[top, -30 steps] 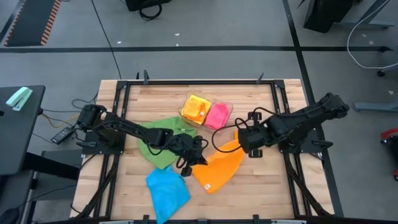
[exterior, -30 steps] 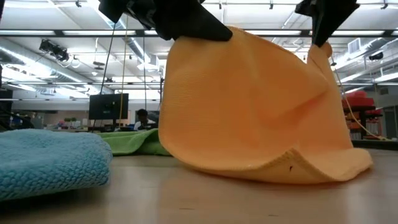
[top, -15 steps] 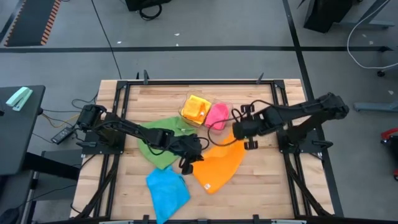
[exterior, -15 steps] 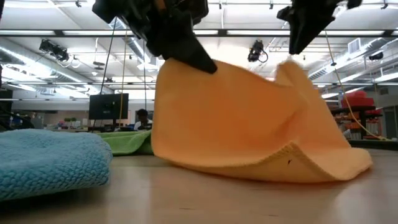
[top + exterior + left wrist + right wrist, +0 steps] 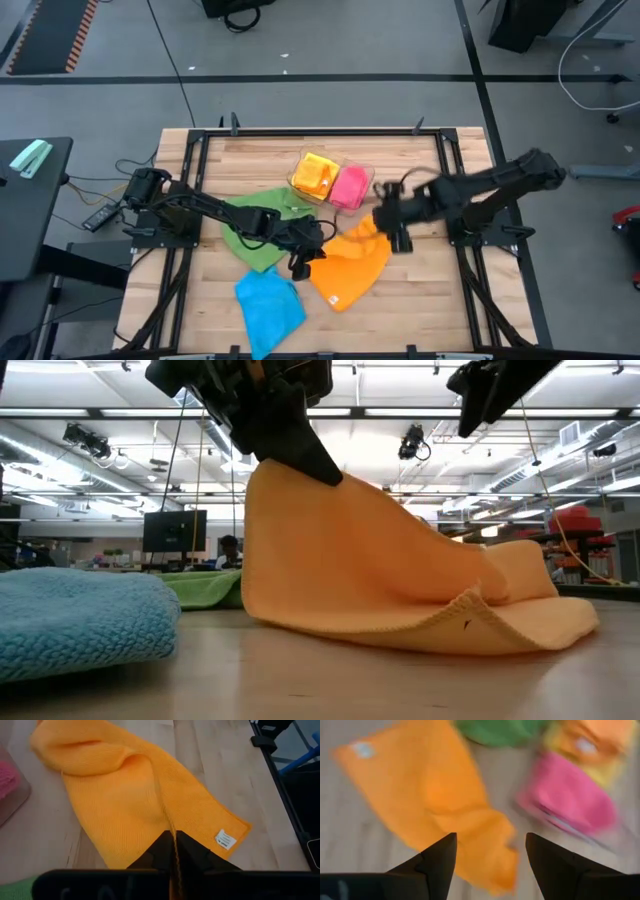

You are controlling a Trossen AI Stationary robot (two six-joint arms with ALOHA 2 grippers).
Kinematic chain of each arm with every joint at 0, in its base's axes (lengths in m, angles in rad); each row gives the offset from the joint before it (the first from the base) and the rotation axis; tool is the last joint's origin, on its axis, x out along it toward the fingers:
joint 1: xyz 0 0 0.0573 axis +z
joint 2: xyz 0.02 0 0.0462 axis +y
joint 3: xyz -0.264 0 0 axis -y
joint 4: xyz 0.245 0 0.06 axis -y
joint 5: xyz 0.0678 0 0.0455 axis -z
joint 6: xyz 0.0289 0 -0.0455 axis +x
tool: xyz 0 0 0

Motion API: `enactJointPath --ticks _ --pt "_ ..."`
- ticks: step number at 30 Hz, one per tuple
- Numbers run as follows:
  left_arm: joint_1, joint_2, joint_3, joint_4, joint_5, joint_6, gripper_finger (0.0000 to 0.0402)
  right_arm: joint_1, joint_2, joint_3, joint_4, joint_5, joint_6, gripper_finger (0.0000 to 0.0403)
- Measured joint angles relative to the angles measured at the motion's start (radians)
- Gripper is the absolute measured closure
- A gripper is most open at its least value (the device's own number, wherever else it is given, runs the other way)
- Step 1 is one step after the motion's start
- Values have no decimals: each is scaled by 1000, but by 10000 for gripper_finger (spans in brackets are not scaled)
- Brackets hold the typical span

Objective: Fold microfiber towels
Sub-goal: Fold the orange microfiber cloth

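A workshop with a grey floor surrounds a pale wooden table framed in black rails. Two dark robot arms reach over it from opposite sides.

The step in hand appears to be folding the orange towel, which lies near the table's middle, partly doubled over itself. The left gripper is pinched closed on one edge of this towel and holds that edge lifted off the wood, so the cloth drapes down from it like a tent. The right gripper hovers above the towel's other end with its fingers spread apart and nothing between them; that end lies slumped on the table.

Judging from this, the fold is only half made. The next move likely calls for the right gripper to reach down and grab the towel's other end, while the left gripper stays put and keeps holding its raised edge.

At least six towels are in sight, two of them orange. The green towel lies rumpled under the left arm. The blue towel sits near the table's front edge. A yellow towel and a pink towel rest side by side in one clear tray toward the back.
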Motion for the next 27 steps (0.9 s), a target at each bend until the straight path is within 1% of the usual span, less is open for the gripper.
enactJointPath --ticks 5,9,14,17,21,24,27 --pt "0 0 0 1 -19 1 383 133 1 -155 296 -7 -31 161" --pt "0 0 0 1 -50 7 390 208 1 -265 514 -5 -37 161" --pt "5 0 0 4 -62 1 377 271 3 -389 758 -4 -17 162" --pt "5 0 0 20 -70 1 370 295 32 -446 888 2 -6 162" --pt "5 0 0 30 -82 1 375 314 124 -461 975 13 8 162" --pt "5 0 0 32 -83 4 385 328 214 -441 1013 62 -12 162" --pt "5 0 0 32 -83 5 389 334 306 -411 1048 67 -32 162"
